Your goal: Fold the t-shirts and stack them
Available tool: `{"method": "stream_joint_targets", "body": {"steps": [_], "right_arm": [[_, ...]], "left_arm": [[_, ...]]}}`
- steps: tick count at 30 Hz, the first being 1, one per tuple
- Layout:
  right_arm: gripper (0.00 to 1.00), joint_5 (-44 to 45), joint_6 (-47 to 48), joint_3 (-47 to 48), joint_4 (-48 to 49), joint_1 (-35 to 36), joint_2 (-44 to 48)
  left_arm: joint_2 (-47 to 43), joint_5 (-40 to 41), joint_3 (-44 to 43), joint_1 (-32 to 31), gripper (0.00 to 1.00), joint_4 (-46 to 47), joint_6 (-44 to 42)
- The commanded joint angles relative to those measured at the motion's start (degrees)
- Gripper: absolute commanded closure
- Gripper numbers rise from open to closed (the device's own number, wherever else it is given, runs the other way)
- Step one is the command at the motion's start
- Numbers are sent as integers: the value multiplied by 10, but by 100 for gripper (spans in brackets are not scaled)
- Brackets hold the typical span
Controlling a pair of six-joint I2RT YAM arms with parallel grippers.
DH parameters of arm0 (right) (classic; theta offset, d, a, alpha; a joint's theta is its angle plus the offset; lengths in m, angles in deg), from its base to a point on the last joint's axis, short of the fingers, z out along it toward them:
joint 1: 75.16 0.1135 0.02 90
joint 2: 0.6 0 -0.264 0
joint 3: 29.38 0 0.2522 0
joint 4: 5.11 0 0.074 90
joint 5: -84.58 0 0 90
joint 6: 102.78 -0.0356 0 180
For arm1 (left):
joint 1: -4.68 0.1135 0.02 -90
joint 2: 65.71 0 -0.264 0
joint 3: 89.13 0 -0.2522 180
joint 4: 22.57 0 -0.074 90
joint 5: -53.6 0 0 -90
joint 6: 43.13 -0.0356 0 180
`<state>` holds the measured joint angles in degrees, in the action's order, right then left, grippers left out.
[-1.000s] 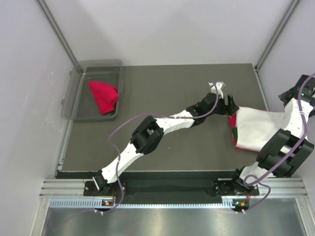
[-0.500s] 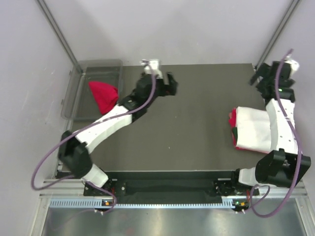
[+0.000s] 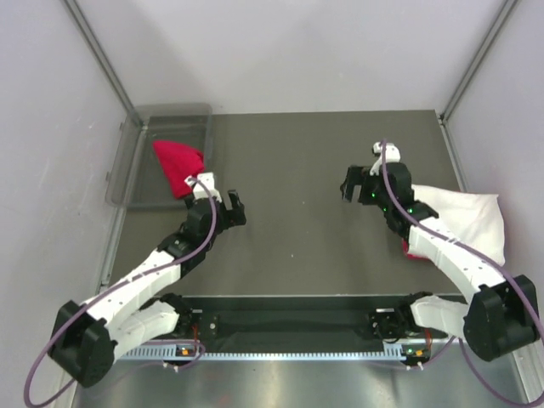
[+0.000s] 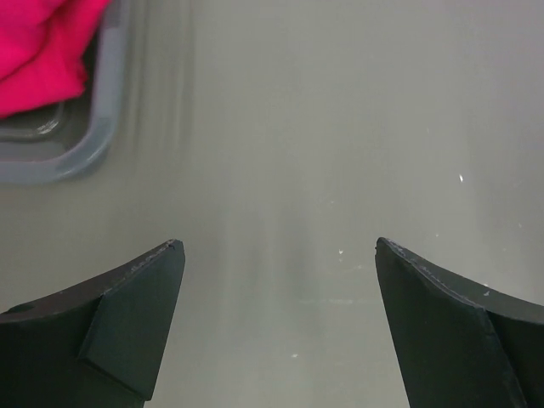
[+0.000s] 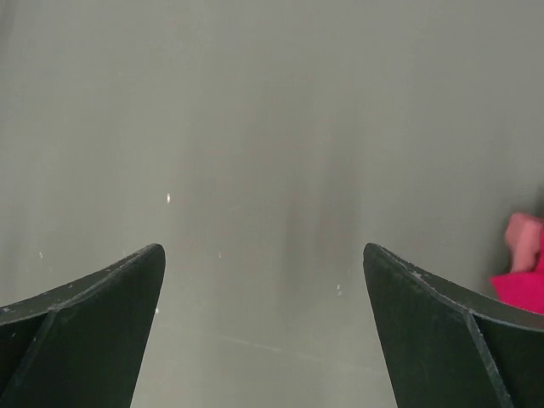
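Note:
A crumpled red t-shirt (image 3: 178, 166) lies in the clear grey bin (image 3: 136, 170) at the back left; it also shows as bright pink-red cloth (image 4: 42, 47) at the top left of the left wrist view. On the right a white folded t-shirt (image 3: 463, 217) lies on top of a pile, with a red edge (image 3: 411, 250) showing beneath it. My left gripper (image 3: 235, 210) hovers open over bare mat just right of the bin, nothing between its fingers (image 4: 140, 297). My right gripper (image 3: 350, 187) stands open left of the pile, also empty.
The bin's rim (image 4: 98, 140) is close at the upper left of the left gripper. A bit of red cloth (image 5: 523, 268) sits at the right edge of the right wrist view. Grey walls enclose the dark mat (image 3: 297, 170) on three sides.
The left arm swung from the pile past the back of the mat to beside the bin, its jaws widening. The right arm came from the right edge to left of the pile.

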<state>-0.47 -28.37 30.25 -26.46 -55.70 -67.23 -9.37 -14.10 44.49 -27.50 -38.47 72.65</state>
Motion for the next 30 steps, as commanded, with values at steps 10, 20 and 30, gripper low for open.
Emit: {"method": "stream_joint_targets", "body": {"steps": [10,20,30], "right_arm": [[0,42,-8,-285,302,46,149],[0,42,-12,-277,301,45,119],[0,42,-14,-280,300,45,127]], "left_arm": [[-139,65,149,-1,1,50,22],[-143,112,159,-1,3,52,47],[-160,112,169,-1,7,48,63]]}}
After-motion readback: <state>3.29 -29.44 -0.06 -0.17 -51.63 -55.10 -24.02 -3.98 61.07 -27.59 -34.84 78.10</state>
